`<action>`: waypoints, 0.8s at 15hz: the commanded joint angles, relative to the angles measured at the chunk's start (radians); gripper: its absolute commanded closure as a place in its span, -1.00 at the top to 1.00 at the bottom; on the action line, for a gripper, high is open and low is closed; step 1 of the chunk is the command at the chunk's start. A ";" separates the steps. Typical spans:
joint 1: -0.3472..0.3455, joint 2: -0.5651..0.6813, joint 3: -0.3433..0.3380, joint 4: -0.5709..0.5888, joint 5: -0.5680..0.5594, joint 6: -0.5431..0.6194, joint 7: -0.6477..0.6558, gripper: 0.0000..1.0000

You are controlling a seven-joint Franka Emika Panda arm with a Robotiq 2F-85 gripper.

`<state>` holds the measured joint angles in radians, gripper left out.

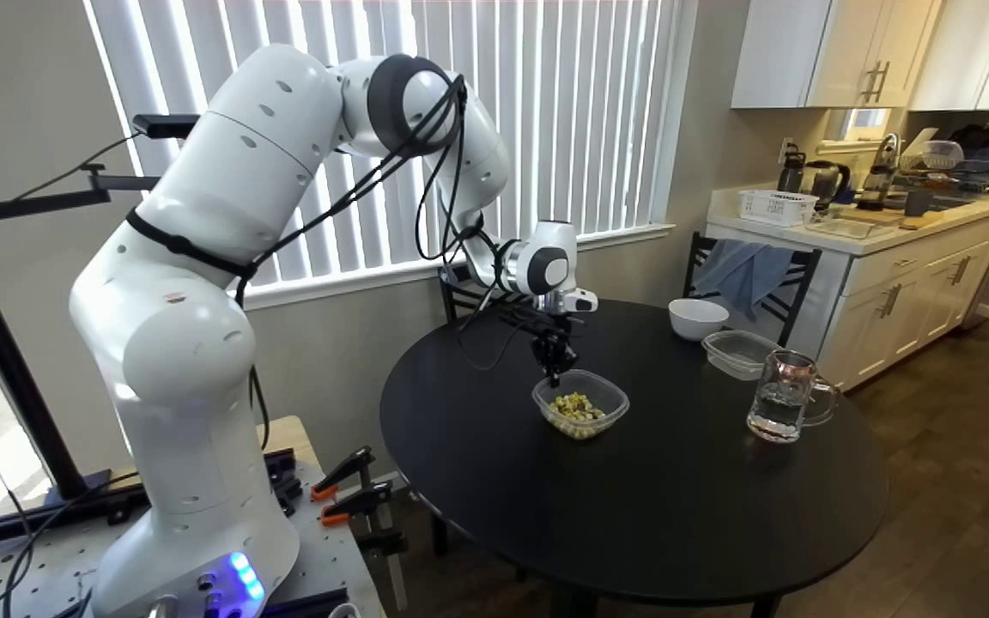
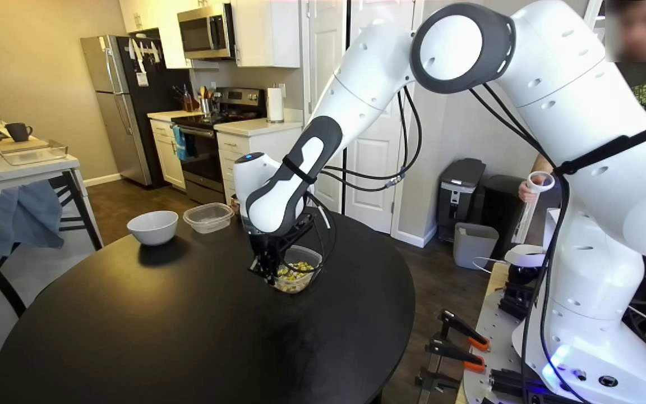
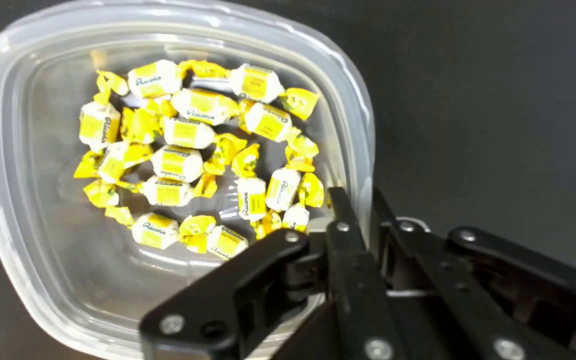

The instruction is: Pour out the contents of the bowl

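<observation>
Reading "Ricola" on several yellow-and-white twist-wrapped sweets (image 3: 177,163), loosely grouped; finer print too small to make out. Sweets lie in a squarish clear plastic bowl (image 3: 63,260), upright on the round black tabletop (image 1: 675,515). Black two-fingered pincer (image 3: 361,200) at the bowl's edge: fingers (image 3: 342,210) close together, closing on its wall, one inside, one outside, rim between them. Elsewhere on the tabletop, apart from it: a round opaque white bowl (image 1: 698,321); near that, a clear plastic tub (image 1: 741,355); near the tub, a tall handled clear glass mug (image 1: 778,400), whether holding liquid I cannot tell. Beyond, on the pale kitchen counter (image 2: 37,171), a white perforated plastic basket (image 1: 776,209), its contents hidden.
</observation>
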<state>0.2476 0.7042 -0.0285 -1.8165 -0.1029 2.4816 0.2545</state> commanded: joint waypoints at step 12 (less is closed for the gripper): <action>-0.393 -0.212 0.324 -0.012 0.673 -0.014 -0.471 -0.96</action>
<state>-0.0580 0.5159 0.2077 -1.8053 0.4043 2.4813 -0.0463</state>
